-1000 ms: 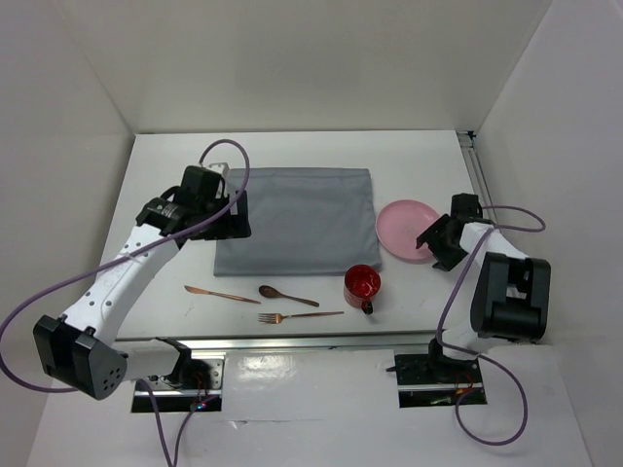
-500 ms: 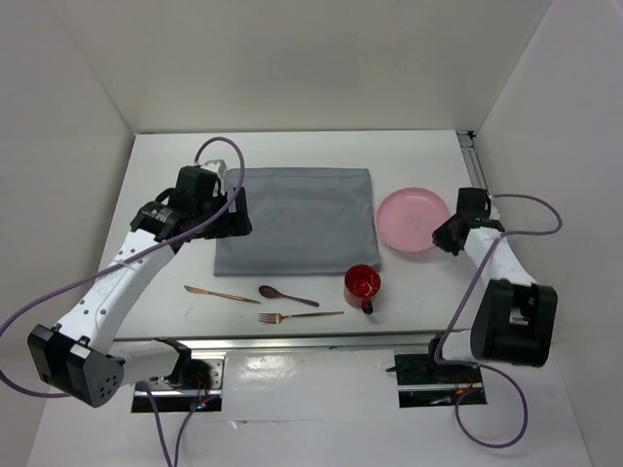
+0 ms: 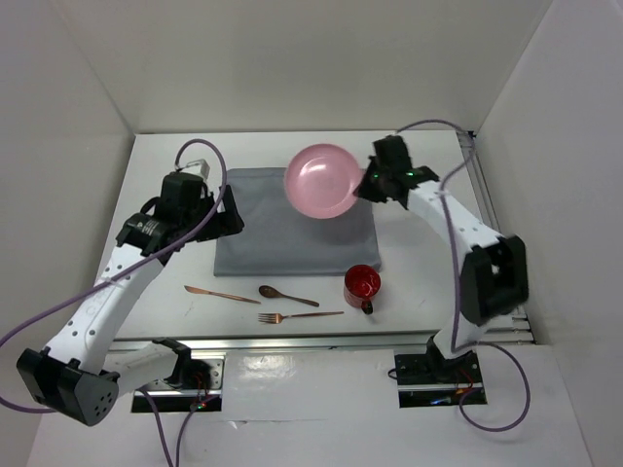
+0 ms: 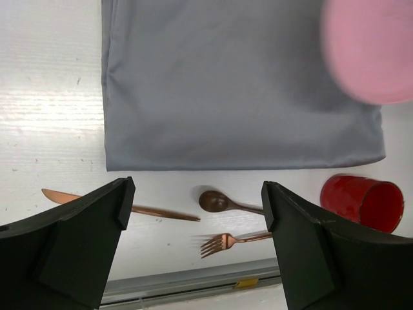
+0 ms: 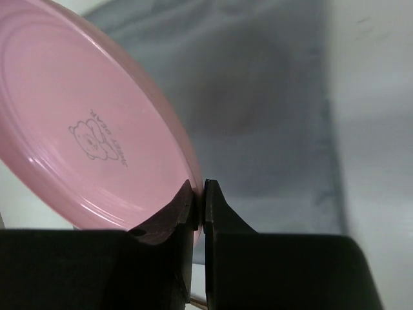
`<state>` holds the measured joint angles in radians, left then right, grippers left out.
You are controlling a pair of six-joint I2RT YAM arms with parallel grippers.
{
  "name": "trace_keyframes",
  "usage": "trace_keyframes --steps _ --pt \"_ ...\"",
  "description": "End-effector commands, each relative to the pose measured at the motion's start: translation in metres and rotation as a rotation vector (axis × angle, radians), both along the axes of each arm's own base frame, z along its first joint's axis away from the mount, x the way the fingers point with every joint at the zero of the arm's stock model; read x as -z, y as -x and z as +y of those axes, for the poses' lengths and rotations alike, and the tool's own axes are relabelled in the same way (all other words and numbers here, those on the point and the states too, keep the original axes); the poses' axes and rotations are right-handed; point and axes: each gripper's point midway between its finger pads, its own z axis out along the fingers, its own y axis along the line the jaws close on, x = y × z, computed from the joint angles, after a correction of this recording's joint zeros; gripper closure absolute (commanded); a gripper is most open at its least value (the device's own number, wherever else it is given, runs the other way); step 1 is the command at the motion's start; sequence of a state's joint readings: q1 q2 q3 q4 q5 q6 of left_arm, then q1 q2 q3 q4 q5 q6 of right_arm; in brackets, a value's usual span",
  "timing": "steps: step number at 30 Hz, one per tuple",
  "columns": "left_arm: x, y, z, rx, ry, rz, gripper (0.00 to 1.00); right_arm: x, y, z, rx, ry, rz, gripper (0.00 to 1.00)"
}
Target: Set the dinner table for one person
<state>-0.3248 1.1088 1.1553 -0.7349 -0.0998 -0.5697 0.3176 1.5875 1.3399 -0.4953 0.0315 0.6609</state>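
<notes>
The pink plate [image 3: 322, 181], clamped by its rim in the right gripper [image 3: 368, 185], was held tilted above the far right of the mat [image 3: 282, 243] on the table [image 3: 165, 161], the left gripper [image 4: 197, 188] spread empty; levelling and lowering were judged needed next.

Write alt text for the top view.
The right gripper holds a plate by its rim above a mat. The left gripper is at the mat's left edge; knife, spoon, fork and cup lie nearer the arms.
</notes>
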Motion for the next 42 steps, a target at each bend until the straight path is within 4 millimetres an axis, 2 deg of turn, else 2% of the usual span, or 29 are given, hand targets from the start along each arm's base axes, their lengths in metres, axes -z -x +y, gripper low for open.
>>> trace_keyframes --steps 1,2,4,6,8,9,10,11,13,14,16,17,18,23,25,26,28,29,30,31,32,33,34,35,36,38,40,41,42 --pt "-0.037 -0.006 0.002 -0.028 0.025 -0.110 0.01 0.005 -0.008 0.060 -0.123 -0.052 0.038 1.00" --pt "-0.035 -0.005 0.005 -0.031 0.006 -0.102 0.01 0.026 -0.013 0.066 -0.128 -0.055 0.086 1.00" --pt "-0.030 -0.001 0.006 -0.025 -0.012 -0.073 0.01 0.031 -0.014 0.088 -0.183 -0.079 0.101 1.00" --pt "-0.025 -0.001 0.011 -0.041 -0.033 -0.057 0.01 0.056 -0.015 0.097 -0.188 -0.079 0.152 1.00" --pt "-0.018 0.002 0.012 -0.041 -0.041 -0.036 0.01 0.072 -0.018 0.099 -0.166 -0.085 0.190 1.00" --pt "-0.017 0.004 0.012 -0.041 -0.042 -0.034 0.01 0.074 -0.023 0.102 -0.152 -0.103 0.183 1.00" --pt "-0.017 0.004 0.012 -0.041 -0.042 -0.034 0.01 0.076 -0.021 0.104 -0.152 -0.116 0.191 1.00" --pt "-0.017 0.004 0.012 -0.041 -0.042 -0.034 0.01 0.091 -0.019 0.103 -0.149 -0.104 0.222 1.00" --pt "-0.017 0.005 0.011 -0.034 -0.036 -0.032 0.01 0.100 -0.020 0.104 -0.141 -0.105 0.235 1.00" --pt "-0.015 0.007 0.012 -0.034 -0.036 -0.032 0.01 0.113 -0.014 0.101 -0.137 -0.088 0.280 1.00" --pt "-0.015 0.007 0.012 -0.034 -0.036 -0.032 0.01 0.123 -0.012 0.098 -0.117 -0.074 0.314 1.00" --pt "-0.010 0.008 0.012 -0.034 -0.040 -0.021 0.01 0.125 -0.016 0.095 -0.098 -0.052 0.313 0.98" --pt "-0.012 0.007 0.010 -0.027 -0.031 -0.029 0.01 0.131 -0.015 0.095 -0.090 -0.052 0.327 0.90" --pt "-0.010 0.008 0.002 0.013 -0.010 -0.012 0.01 0.131 -0.022 0.094 -0.078 -0.044 0.304 0.49" --pt "-0.007 0.007 0.002 0.013 -0.013 -0.003 0.01 0.126 -0.024 0.092 -0.066 -0.024 0.316 0.40" --pt "-0.007 0.007 0.002 0.019 -0.020 -0.005 0.01 0.115 -0.024 0.092 -0.070 -0.008 0.296 0.28" --pt "-0.012 0.006 0.002 0.019 -0.016 -0.016 0.01 0.098 -0.021 0.083 -0.049 0.039 0.257 0.23" --pt "-0.012 0.005 0.004 0.019 -0.030 -0.020 0.01 0.070 -0.016 0.076 -0.042 0.043 0.207 0.19" --pt "-0.014 0.006 0.004 0.019 -0.031 -0.020 0.01 0.054 -0.013 0.070 -0.028 0.045 0.173 0.18" --pt "-0.014 0.006 0.004 0.019 -0.031 -0.020 0.01 0.054 -0.003 0.055 -0.009 0.087 0.164 0.16" --pt "-0.019 0.004 0.006 0.018 -0.039 -0.035 0.01 0.018 0.006 0.041 0.008 0.080 0.089 0.15" --pt "-0.019 0.004 0.006 0.018 -0.039 -0.035 0.01 0.009 0.016 0.029 0.034 0.102 0.071 0.14" --pt "-0.019 0.004 0.006 0.018 -0.039 -0.035 0.01 0.016 0.030 0.010 0.048 0.132 0.089 0.14" --pt "-0.020 0.003 0.003 0.026 -0.032 -0.033 0.01 -0.007 0.048 -0.001 0.056 0.121 0.051 0.14" --pt "-0.020 0.003 0.003 0.026 -0.032 -0.033 0.01 -0.007 0.059 -0.014 0.066 0.133 0.060 0.14" --pt "-0.017 0.003 0.000 0.039 -0.023 -0.021 0.01 0.001 0.098 -0.035 0.073 0.146 0.115 0.14" --pt "-0.014 0.002 -0.001 0.040 -0.027 -0.010 0.01 0.012 0.126 -0.035 0.032 0.122 0.167 0.14" --pt "-0.014 0.002 -0.001 0.040 -0.027 -0.010 0.01 0.020 0.148 -0.041 0.037 0.109 0.209 0.14" --pt "-0.018 0.000 0.002 0.026 -0.036 -0.023 0.01 0.024 0.159 -0.041 0.043 0.089 0.232 0.14"
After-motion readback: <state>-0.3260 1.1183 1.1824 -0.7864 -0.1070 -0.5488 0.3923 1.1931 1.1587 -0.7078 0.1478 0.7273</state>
